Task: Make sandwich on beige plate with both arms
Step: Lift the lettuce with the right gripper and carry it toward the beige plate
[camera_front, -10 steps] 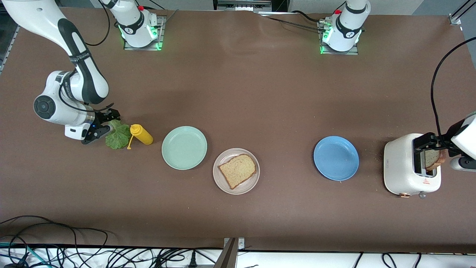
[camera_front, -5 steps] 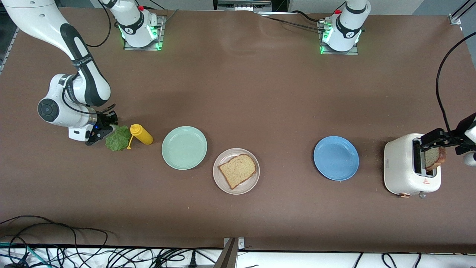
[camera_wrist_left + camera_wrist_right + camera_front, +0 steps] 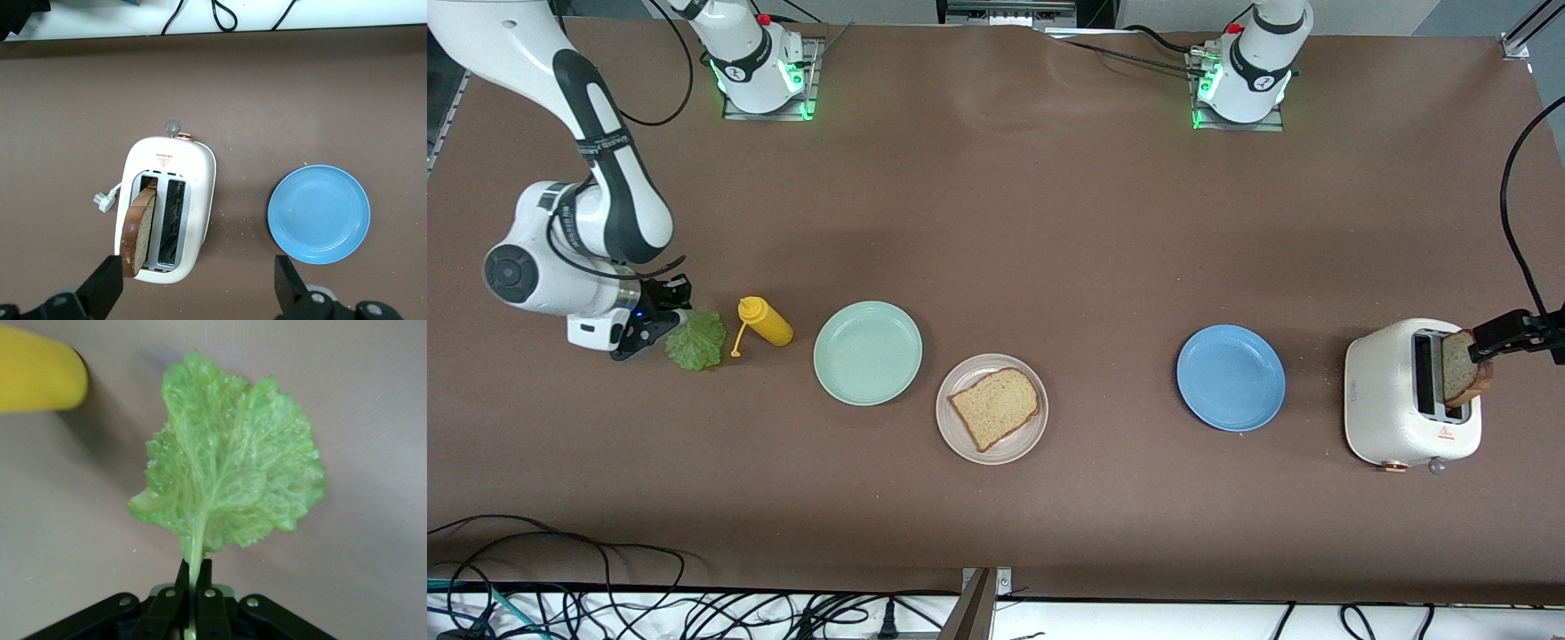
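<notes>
Right gripper (image 3: pixel 660 322), mid-left of the front view, is pinched tight on the stem of the lettuce leaf (image 3: pixel 695 340), beside the yellow mustard bottle (image 3: pixel 765 322). Left gripper (image 3: pixel 193 293) is spread wide over the white toaster (image 3: pixel 1396 396) at the frame's right edge, high above the upright bread slice (image 3: pixel 137 230) in its slot. Another slice (image 3: pixel 996 407) lies on the beige plate (image 3: pixel 960 440), lower centre.

A brown table surface (image 3: pixel 1049 222) is seen filling the frame, bounded along the bottom edge by a white strip (image 3: pixel 1227 618) over which black cables (image 3: pixel 560 578) are tangled.
</notes>
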### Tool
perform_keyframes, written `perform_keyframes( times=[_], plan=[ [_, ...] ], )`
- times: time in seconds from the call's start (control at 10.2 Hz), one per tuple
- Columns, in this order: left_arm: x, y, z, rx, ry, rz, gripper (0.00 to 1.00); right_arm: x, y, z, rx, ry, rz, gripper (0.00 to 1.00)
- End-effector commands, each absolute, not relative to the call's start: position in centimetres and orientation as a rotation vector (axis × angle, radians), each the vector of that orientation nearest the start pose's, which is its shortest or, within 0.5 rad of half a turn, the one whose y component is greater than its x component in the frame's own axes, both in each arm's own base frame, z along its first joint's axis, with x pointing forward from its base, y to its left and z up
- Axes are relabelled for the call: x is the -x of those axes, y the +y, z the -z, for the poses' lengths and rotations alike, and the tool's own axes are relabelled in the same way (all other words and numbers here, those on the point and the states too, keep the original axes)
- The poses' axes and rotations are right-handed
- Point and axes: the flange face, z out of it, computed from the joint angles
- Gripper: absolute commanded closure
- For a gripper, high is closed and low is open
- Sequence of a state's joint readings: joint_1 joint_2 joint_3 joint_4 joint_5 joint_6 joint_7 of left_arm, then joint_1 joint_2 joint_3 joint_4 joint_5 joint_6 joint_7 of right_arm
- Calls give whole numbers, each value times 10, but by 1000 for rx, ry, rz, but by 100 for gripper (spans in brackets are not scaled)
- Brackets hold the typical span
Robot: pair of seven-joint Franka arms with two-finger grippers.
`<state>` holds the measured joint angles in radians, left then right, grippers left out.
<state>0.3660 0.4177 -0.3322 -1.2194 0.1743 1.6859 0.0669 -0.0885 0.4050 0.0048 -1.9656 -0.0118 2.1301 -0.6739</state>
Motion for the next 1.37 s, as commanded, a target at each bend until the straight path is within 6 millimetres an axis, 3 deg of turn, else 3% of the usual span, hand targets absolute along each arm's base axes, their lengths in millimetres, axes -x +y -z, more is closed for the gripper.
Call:
perform_keyframes(
  times=[0.0,0.29,0.39,0.49,0.68,0.88,1.17,1.27],
  plan=[
    [-675,86,-556,3113,52,104,0,-625,-27,-328,2899,-901,-391,100],
    [-675,82,-554,3117,53,98,0,-641,4,-401,2979,-624,-442,100],
    [-675,80,-552,3120,53,92,0,-644,27,-428,2971,-534,-417,100],
    [-675,80,-552,3120,56,92,0,-644,45,-440,2955,-425,-423,100],
    [-674,84,-551,3120,54,89,0,-640,103,-446,2963,-231,-412,100],
    [-674,83,-551,3120,54,89,0,-643,180,-445,2973,1,-278,100],
    [-673,83,-549,3124,52,78,0,-637,287,-408,2928,369,-168,100],
    [-673,83,-548,3124,53,73,0,-639,314,-390,2887,473,-114,100]
  ],
)
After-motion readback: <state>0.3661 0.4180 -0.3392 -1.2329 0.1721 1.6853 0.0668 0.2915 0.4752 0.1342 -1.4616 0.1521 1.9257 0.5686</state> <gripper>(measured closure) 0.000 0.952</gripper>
